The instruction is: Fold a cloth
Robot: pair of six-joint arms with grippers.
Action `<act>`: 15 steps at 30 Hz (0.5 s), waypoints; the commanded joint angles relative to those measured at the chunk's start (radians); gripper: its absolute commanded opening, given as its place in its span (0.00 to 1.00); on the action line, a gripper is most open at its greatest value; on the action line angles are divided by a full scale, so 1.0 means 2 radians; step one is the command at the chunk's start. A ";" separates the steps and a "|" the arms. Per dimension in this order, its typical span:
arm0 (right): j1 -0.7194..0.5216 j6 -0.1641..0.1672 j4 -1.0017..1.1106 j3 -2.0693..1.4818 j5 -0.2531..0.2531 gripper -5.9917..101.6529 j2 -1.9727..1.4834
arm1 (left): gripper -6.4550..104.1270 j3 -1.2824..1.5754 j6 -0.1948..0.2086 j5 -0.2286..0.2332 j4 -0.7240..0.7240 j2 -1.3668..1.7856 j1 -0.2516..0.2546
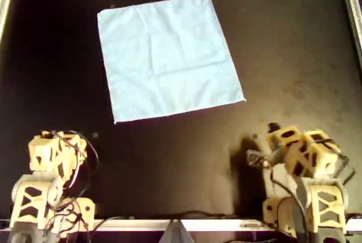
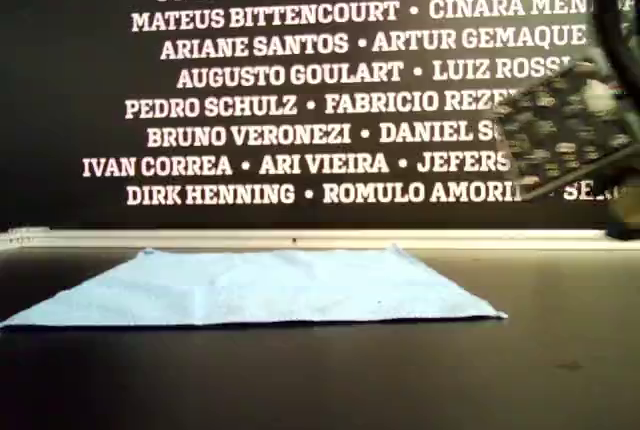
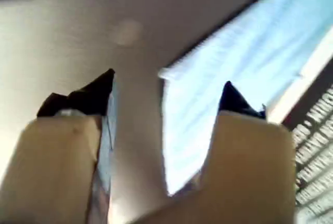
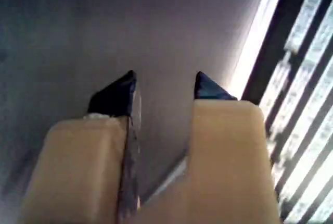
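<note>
Light-blue cloth spread flat on the dark table.

It is a plain, thin square lying open in a single layer, with faint crease lines crossing near its middle. In the overhead view it sits turned slightly askew in the upper middle, one corner close to the top rim, nothing touching it. The exterior view shows it lying low and flat, its front edge a thin pale line.
</note>
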State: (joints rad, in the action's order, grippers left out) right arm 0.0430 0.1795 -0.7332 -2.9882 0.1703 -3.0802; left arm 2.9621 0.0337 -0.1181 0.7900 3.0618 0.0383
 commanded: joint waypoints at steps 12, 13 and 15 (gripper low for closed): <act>0.040 0.000 0.042 0.101 0.008 0.46 0.144 | 0.71 -0.265 0.002 -0.004 -0.022 -0.364 0.031; 0.041 0.000 0.042 0.134 0.008 0.46 0.182 | 0.71 -0.283 0.003 -0.005 -0.024 -0.393 0.054; 0.044 0.000 0.042 0.199 0.008 0.46 0.275 | 0.71 -0.307 0.004 -0.005 -0.024 -0.437 0.116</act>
State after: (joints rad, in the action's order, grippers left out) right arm 0.1273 0.1795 -0.7102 -2.8087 0.1795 -2.7259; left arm 2.4758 0.0353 -0.1181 0.7639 2.3056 0.1273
